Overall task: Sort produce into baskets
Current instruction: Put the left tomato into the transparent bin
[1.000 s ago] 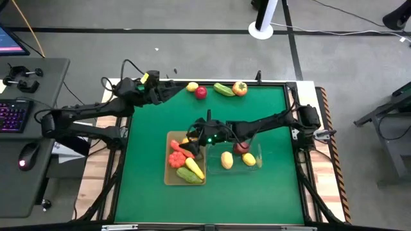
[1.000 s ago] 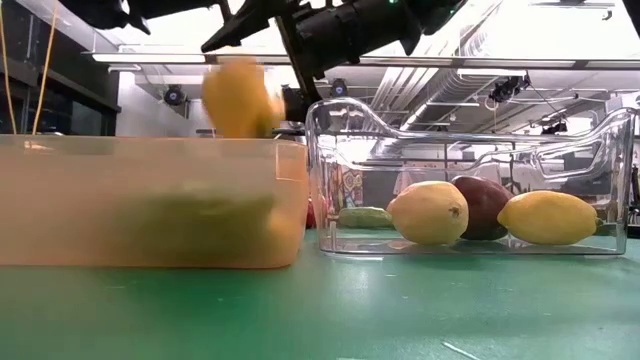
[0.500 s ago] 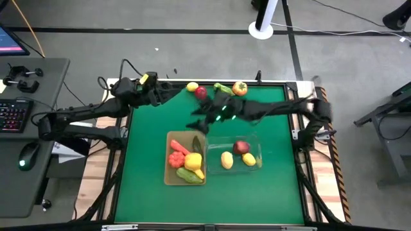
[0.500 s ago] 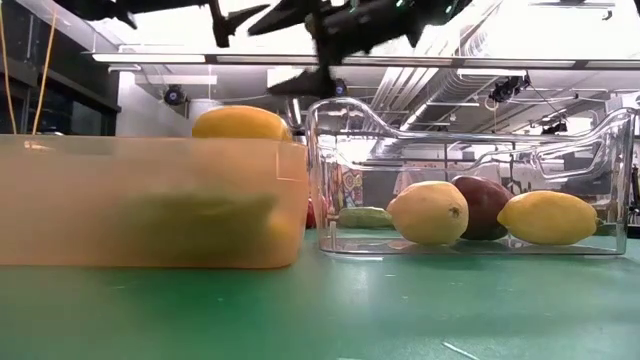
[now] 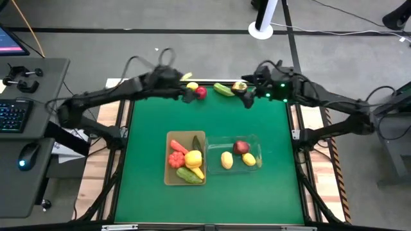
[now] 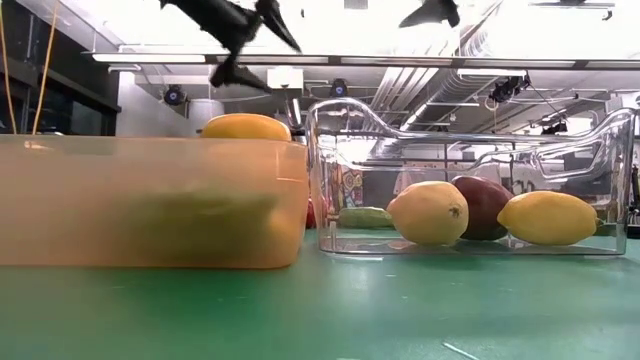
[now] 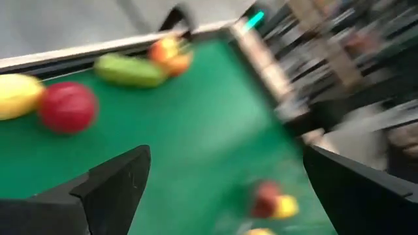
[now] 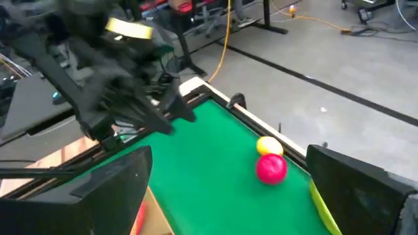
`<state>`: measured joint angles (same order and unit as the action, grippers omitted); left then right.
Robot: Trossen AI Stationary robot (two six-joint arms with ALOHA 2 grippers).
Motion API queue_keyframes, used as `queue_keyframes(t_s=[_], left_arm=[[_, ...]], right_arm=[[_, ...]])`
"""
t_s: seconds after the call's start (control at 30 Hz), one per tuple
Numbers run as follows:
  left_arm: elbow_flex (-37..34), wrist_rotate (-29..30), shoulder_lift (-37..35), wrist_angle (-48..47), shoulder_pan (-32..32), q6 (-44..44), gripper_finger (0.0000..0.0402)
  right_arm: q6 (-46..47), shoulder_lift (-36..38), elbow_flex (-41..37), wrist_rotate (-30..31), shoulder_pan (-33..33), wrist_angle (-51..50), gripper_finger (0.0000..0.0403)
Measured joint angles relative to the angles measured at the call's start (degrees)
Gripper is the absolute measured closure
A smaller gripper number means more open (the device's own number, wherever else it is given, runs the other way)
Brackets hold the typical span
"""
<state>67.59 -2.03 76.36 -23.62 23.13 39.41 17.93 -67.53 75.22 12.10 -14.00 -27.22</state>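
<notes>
My left gripper (image 5: 187, 96) is out at the far edge of the green table (image 5: 148, 167), fingers (image 7: 117, 186) spread wide with nothing between them, hanging just beside the red apple (image 5: 201, 93) and the lemon (image 5: 192, 86) that lies against it; a little further along that same back rail sit the green cucumber (image 5: 223, 90) and the orange-and-yellow piece (image 5: 239, 86), which I take for the pepper or tomato, though I can't settle which; nearer the front, mid-table, the tan basket (image 5: 170, 179) already carries vegetables, a carrot (image 5: 179, 147), a red one, a yellow one and a cucumber; touching its side stands the clear basket (image 5: 255, 140), holding two lemons and a dark red apple; over to the right, my right gripper (image 5: 246, 98) hovers at the back edge too, close by that orange-and-yellow piece, its fingers (image 8: 114, 179) gaping as well and gripping nothing; so the step in hand, as I read it, is a reach for the last four loose pieces, with both hands empty; the next move calls for lowering each hand squarely over a single piece, apple on my left, the far-right piece on my right, closing gently, and keeping the two arms clear of each other, since they crowd the same rail.
</notes>
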Motion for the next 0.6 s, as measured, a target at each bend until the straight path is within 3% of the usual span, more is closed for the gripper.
queue_keyframes(t_s=[0.27,0.47,0.6], left_arm=[[22.5,-1.0,24.7,-20.9,3.6,-17.7,0.0011],[33.2,2.2,37.7,-24.6,7.4,-24.9,0.0011],[36.8,4.0,43.0,-25.3,9.6,-28.4,0.0011]], right_arm=[[1.2,0.8,0.0,1.3,0.2,-10.0,0.0004],[6.5,-2.6,0.0,1.5,0.2,-15.8,0.0004],[9.8,-5.1,0.0,1.5,0.2,-15.9,0.0004]])
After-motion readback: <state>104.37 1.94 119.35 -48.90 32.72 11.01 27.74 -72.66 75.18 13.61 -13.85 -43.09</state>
